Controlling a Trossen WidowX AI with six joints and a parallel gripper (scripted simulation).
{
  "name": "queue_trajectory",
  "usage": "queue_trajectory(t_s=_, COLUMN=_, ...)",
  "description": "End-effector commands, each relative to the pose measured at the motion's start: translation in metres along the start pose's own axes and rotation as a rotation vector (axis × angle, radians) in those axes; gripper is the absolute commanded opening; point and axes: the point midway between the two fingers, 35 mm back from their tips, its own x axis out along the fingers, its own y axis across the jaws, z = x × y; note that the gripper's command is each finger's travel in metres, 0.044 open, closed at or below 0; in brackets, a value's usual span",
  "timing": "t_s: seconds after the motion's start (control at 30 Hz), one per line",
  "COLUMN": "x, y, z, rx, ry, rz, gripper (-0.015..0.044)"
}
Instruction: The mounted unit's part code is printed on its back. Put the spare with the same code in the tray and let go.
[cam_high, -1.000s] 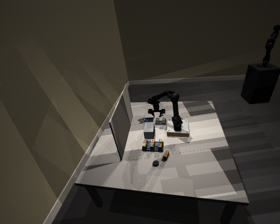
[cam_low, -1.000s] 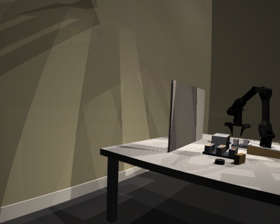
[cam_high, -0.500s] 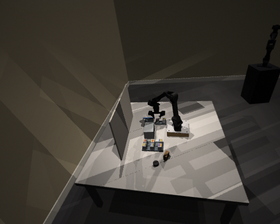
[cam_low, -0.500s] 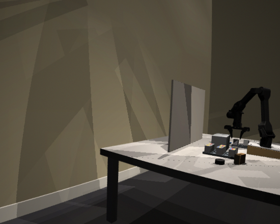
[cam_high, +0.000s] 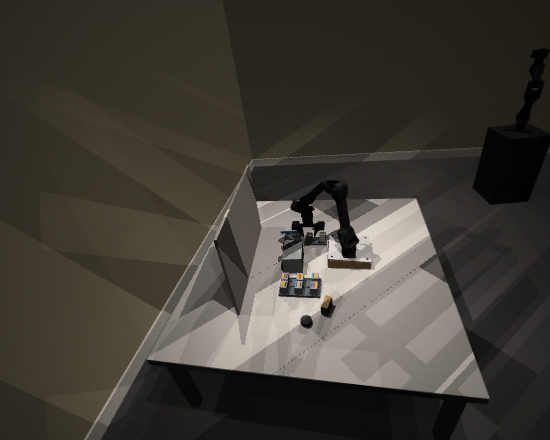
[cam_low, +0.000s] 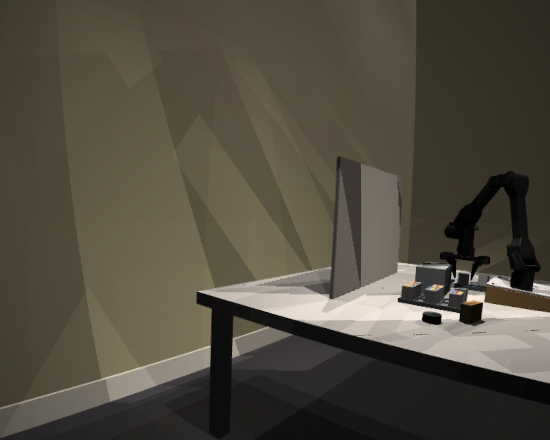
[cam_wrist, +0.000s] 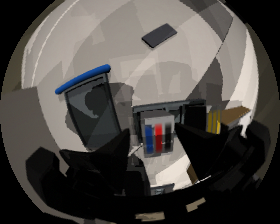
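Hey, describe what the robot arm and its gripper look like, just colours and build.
The slim jointed black arm is matte black all over, with blocky links and rounded joints. It stands on a pale flat base plate with a brown wooden edge. The black two-fingered gripper has short tapering fingers. No cables or markings can be made out.

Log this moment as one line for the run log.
gripper: open, empty | position: low by mounted unit | wrist view: colour stripes visible | spares: on rack

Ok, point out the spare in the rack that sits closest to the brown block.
The front-row spare at the rack's corner beside the brown block; the other five sit farther along the rows or behind.
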Motion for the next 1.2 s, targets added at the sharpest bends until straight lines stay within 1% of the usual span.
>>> queue_trajectory(t_s=0.0, x=0.0076, y=-0.0028, z=-0.0017, rx=-0.003, ry=0.003, rz=-0.007, gripper=0.0300)
queue_trajectory(t_s=0.17, x=0.0145, y=-0.0035, z=-0.0023, rx=-0.003, ry=0.003, rz=-0.008, gripper=0.0300)
queue_trajectory(t_s=0.53, x=0.0147, y=-0.0035, z=-0.0024, rx=-0.003, ry=0.003, rz=-0.008, gripper=0.0300)
queue_trajectory(t_s=0.7, x=0.0138, y=-0.0025, z=-0.0022, rx=0.001, ry=0.003, rz=-0.005, gripper=0.0169)
queue_trajectory(t_s=0.93, x=0.0138, y=-0.0025, z=-0.0022, rx=0.001, ry=0.003, rz=-0.005, gripper=0.0122)
queue_trajectory(t_s=1.07, x=0.0138, y=-0.0025, z=-0.0022, rx=0.001, ry=0.003, rz=-0.005, gripper=0.0017)
queue_trajectory(t_s=1.1, x=0.0138, y=-0.0025, z=-0.0022, rx=0.001, ry=0.003, rz=-0.005, gripper=0.0000)
queue_trajectory(t_s=1.17, x=0.0138, y=-0.0025, z=-0.0022, rx=0.001, ry=0.003, rz=-0.005, gripper=0.0000)
